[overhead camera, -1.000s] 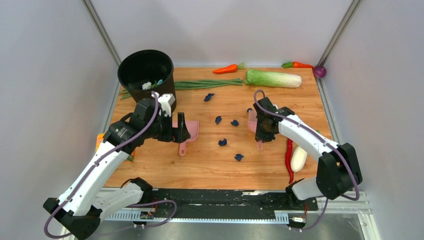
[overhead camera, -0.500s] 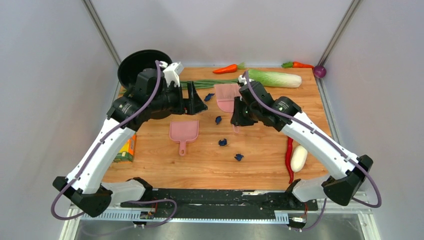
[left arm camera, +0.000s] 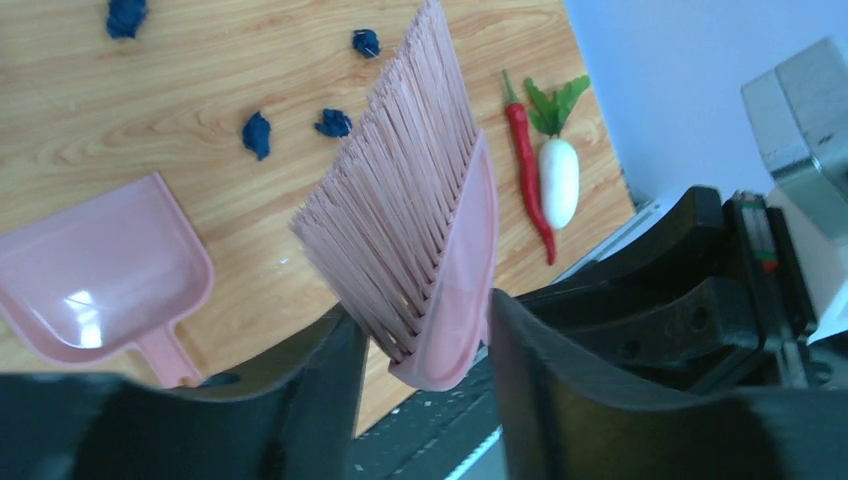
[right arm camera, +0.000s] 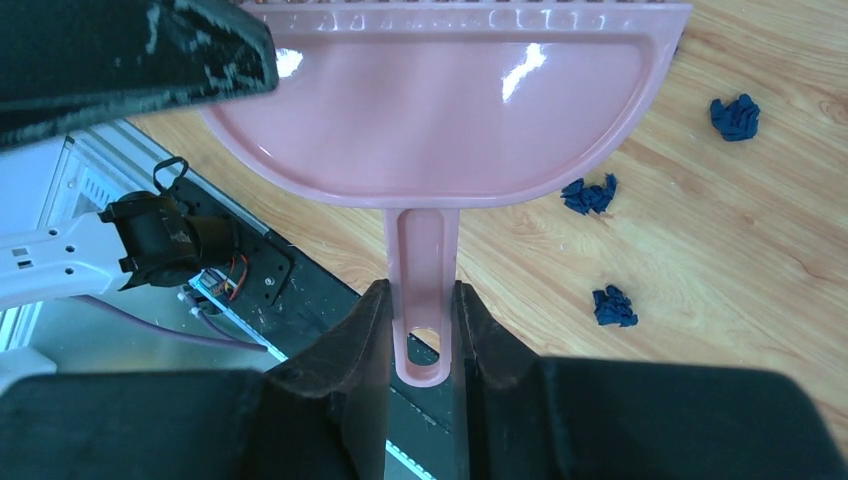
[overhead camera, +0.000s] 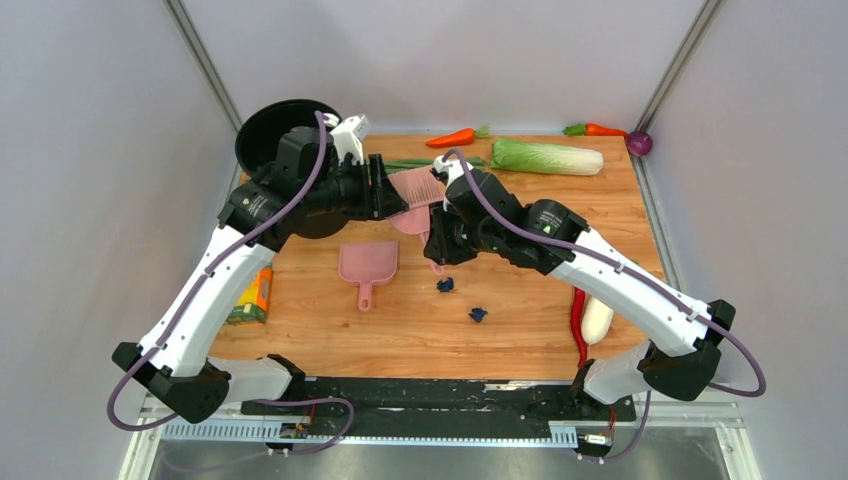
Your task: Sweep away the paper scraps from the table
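A pink brush (overhead camera: pixel 418 190) hangs above the table (overhead camera: pixel 520 335), held by my right arm. My right gripper (overhead camera: pixel 440 248) (right arm camera: pixel 420 300) is shut on its handle (right arm camera: pixel 422 260). My left gripper (overhead camera: pixel 385 190) (left arm camera: pixel 425 320) is closing on the end of the brush head (left arm camera: pixel 415 230), one finger on the side of the bristles, the other on the side of the pink back. Dark blue paper scraps lie on the wood (overhead camera: pixel 445 285) (overhead camera: pixel 478 314) (left arm camera: pixel 257 133) (left arm camera: pixel 333 122) (right arm camera: pixel 589 194) (right arm camera: pixel 613 305). The arms hide others in the top view. A pink dustpan (overhead camera: pixel 368 262) (left arm camera: pixel 100 270) lies flat under the left arm.
A black bin (overhead camera: pixel 265 125) stands at the back left. A carrot (overhead camera: pixel 455 137), a cabbage (overhead camera: pixel 548 156), a second carrot (overhead camera: pixel 600 129) and a purple onion (overhead camera: pixel 640 143) line the back edge. A red chili (overhead camera: pixel 578 325) and white radish (overhead camera: pixel 597 318) lie right; an orange box (overhead camera: pixel 250 295) left.
My right gripper carried the brush left and up toward the left gripper. My left arm rose from the dustpan, leaving it on the table, and its jaws are closing around the brush head.
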Available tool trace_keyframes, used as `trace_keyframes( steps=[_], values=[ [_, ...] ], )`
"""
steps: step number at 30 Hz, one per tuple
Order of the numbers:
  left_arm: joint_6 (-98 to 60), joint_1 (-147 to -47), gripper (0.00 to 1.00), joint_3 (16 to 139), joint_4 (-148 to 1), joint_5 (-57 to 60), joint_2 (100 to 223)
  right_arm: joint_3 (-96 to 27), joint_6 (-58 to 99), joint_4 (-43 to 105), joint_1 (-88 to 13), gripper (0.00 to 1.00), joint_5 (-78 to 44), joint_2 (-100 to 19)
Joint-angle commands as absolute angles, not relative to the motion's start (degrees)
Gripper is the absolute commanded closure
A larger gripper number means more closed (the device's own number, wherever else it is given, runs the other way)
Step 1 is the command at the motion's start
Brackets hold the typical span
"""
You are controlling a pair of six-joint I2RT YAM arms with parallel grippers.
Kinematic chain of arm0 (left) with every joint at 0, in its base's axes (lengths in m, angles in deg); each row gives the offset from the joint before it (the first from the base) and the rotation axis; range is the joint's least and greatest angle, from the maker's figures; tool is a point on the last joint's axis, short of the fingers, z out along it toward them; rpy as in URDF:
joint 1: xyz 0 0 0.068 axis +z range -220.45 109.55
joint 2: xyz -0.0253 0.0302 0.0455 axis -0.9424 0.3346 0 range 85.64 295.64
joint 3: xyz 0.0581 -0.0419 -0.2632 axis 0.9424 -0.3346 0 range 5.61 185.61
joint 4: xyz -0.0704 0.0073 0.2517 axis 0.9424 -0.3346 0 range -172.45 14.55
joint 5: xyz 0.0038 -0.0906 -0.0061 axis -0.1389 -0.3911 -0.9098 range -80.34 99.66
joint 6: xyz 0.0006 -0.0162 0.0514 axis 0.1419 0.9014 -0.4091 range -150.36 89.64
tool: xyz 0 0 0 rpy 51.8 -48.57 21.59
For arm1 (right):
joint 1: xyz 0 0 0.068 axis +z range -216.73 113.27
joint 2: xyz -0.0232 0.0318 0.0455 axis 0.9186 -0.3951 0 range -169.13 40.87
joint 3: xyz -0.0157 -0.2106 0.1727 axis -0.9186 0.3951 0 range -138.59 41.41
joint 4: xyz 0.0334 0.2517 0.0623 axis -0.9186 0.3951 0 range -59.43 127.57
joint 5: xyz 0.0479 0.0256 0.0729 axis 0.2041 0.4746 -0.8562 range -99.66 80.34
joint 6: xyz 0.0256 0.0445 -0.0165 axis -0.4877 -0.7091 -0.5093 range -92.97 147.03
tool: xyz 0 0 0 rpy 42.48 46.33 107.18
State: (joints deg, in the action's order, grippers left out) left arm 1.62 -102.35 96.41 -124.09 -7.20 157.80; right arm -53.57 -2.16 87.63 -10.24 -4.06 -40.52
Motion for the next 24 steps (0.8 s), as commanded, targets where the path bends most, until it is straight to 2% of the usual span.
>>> trace_keyframes(
  steps=[1,5,10,11,14,15,16,17,18,24],
  values=[
    [1.5,-102.4,0.52,97.6,-124.8,-7.3,156.6,-57.0,-0.7,85.7,-9.9,1.00,-2.3,-40.1],
    [2.6,-102.4,0.61,97.5,-124.8,-9.1,156.5,-57.9,0.9,84.6,-9.9,1.00,-2.5,-39.5],
    [3.6,-102.4,0.87,97.8,-124.4,-10.5,157.0,-57.6,1.8,83.5,-9.9,1.00,-3.7,-38.1],
    [3.7,-102.4,0.95,98.1,-124.3,-10.8,157.0,-57.3,1.7,83.2,-10.0,1.00,-3.7,-37.7],
    [5.1,-102.5,1.00,98.8,-123.6,-11.3,156.9,-56.3,2.2,82.6,-9.9,1.00,-3.5,-36.3],
    [5.3,-102.4,1.00,99.0,-123.0,-11.7,156.7,-56.1,2.2,82.6,-9.9,0.86,-2.9,-36.0],
    [6.0,-102.4,1.00,99.4,-122.7,-11.8,156.3,-56.0,1.8,82.7,-9.9,0.49,-2.1,-35.3],
    [6.5,-102.5,1.00,99.8,-122.3,-11.8,156.0,-56.1,1.2,82.6,-9.9,0.16,-0.9,-34.9],
    [7.2,-102.4,1.00,100.3,-122.1,-11.6,155.5,-56.6,0.2,82.3,-9.9,0.00,0.4,-34.2],
    [12.7,-101.3,1.00,104.0,-115.6,-7.7,150.9,-56.8,-6.7,72.4,-12.2,0.00,2.7,-28.5]
  ],
)
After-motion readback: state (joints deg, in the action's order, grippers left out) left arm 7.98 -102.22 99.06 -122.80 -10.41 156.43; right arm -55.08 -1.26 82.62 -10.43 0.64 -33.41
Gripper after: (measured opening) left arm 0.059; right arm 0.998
